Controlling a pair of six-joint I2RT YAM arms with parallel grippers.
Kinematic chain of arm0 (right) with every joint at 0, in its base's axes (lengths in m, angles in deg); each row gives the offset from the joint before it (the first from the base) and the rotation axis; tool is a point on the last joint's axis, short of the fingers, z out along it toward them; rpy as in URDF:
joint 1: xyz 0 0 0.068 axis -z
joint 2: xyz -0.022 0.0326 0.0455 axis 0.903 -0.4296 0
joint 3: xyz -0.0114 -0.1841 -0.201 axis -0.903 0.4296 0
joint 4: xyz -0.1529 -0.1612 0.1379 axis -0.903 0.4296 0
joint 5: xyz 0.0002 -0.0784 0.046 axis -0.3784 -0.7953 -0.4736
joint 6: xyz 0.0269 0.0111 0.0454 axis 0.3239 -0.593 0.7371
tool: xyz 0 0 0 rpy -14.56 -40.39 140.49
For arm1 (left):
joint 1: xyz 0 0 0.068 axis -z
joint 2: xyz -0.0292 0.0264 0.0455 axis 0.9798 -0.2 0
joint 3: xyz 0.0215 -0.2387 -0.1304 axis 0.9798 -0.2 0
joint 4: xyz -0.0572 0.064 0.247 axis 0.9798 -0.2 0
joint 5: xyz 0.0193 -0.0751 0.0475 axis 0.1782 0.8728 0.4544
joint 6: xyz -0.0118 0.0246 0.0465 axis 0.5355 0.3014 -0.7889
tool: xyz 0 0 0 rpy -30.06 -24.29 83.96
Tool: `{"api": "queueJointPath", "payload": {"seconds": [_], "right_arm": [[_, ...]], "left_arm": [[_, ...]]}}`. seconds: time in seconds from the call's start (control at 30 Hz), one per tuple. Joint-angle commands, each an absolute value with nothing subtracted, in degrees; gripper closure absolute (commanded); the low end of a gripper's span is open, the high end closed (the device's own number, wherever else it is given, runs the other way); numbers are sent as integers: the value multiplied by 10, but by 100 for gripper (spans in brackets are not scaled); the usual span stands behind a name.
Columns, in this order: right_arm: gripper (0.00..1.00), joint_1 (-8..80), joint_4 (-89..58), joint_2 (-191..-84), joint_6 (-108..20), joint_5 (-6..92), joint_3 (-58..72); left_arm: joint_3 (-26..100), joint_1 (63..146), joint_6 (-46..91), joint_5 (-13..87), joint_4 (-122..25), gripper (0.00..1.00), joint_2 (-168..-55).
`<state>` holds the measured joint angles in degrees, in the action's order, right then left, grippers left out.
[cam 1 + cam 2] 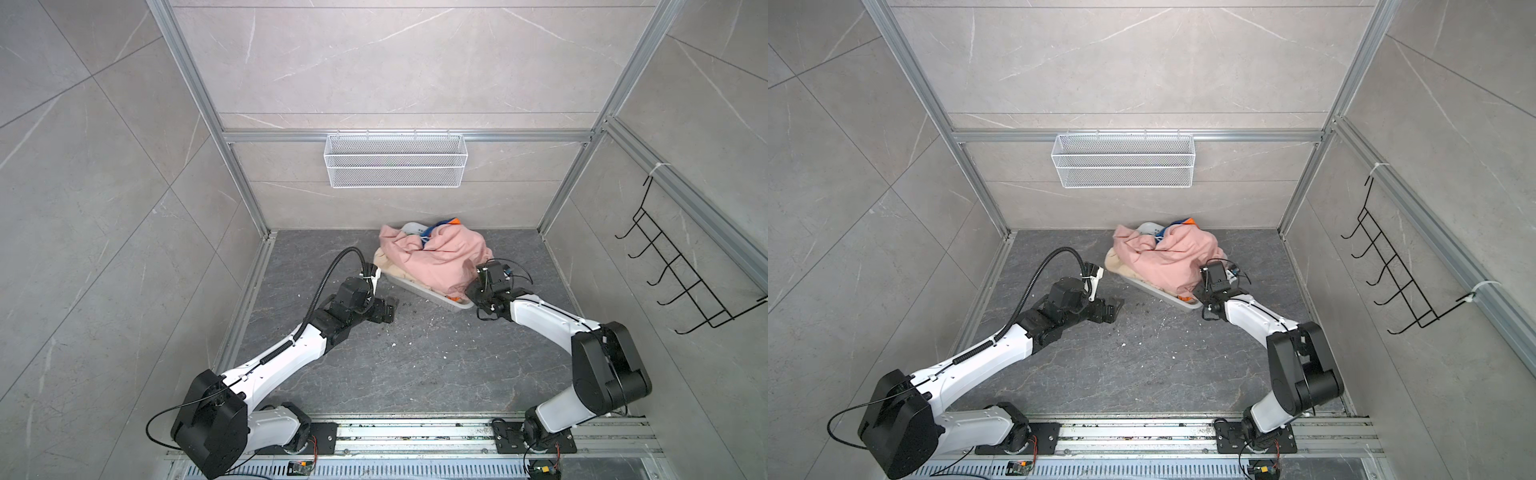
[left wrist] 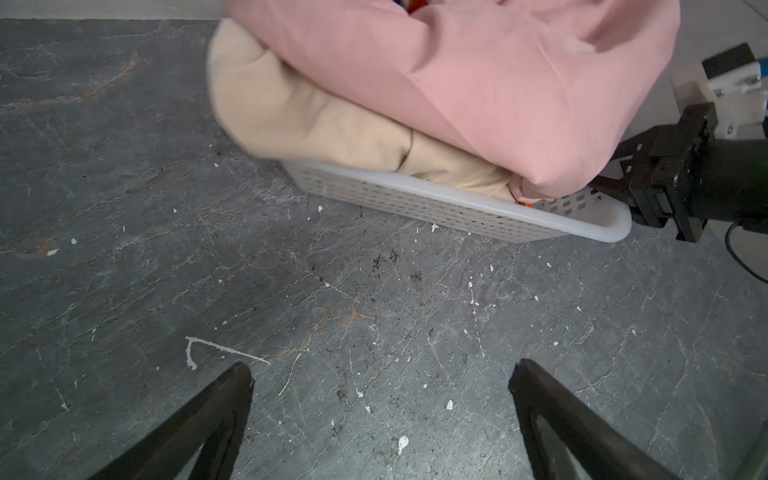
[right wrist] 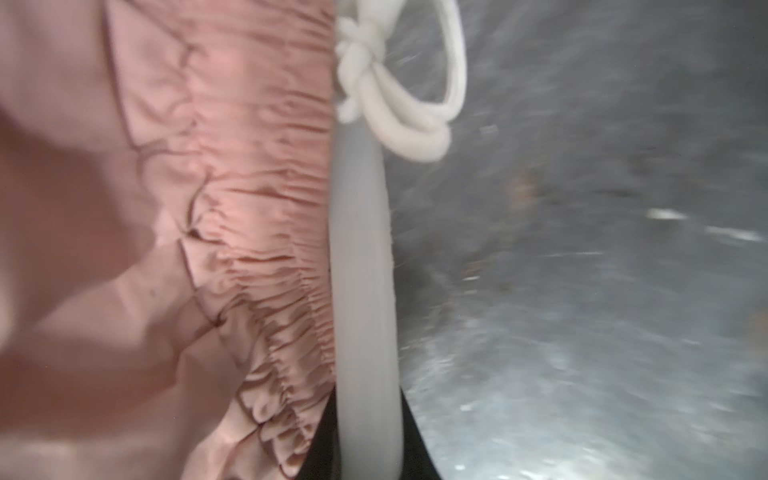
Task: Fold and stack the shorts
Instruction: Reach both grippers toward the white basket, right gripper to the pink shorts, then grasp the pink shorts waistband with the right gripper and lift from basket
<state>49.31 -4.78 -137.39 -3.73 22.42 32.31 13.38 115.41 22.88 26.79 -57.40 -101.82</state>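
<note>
The shorts (image 1: 444, 259) lie heaped in the basket (image 1: 424, 294), rear middle of the table (image 1: 415, 374).

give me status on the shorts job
Left gripper open over the table. Right gripper at basket corner, jaws astride its rim beside pink shorts waistband, grip unclear. Pink heaped over beige shorts, nothing folded.

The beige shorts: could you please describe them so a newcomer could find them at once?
By the back wall stands a white perforated basket heaped with clothes. The beige shorts bulge over its left end, under the salmon-pink shorts; they alone are plain pale tan.
</note>
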Motion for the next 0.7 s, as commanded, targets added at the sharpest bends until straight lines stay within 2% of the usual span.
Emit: {"api": "queueJointPath", "payload": {"seconds": [0.0, 0.13, 0.3, 0.63, 0.67], "right_arm": [[98, 541, 27, -1325, 76, 122, 369], [97, 579, 60, -1286, 141, 70, 385], [96, 636, 133, -1300, 177, 38, 354], [94, 729, 117, -1333, 78, 81, 314], [91, 732, 117, -1332, 62, 90, 310]], "left_arm": [[171, 1163, 246, 294, -559, 0, -1033], [189, 1178, 251, 296, -559, 0, -1051], [200, 1209, 245, 279, -559, 0, -1063], [247, 1246, 213, 261, -593, 0, -1103], [252, 1250, 208, 259, -595, 0, -1107]]}}
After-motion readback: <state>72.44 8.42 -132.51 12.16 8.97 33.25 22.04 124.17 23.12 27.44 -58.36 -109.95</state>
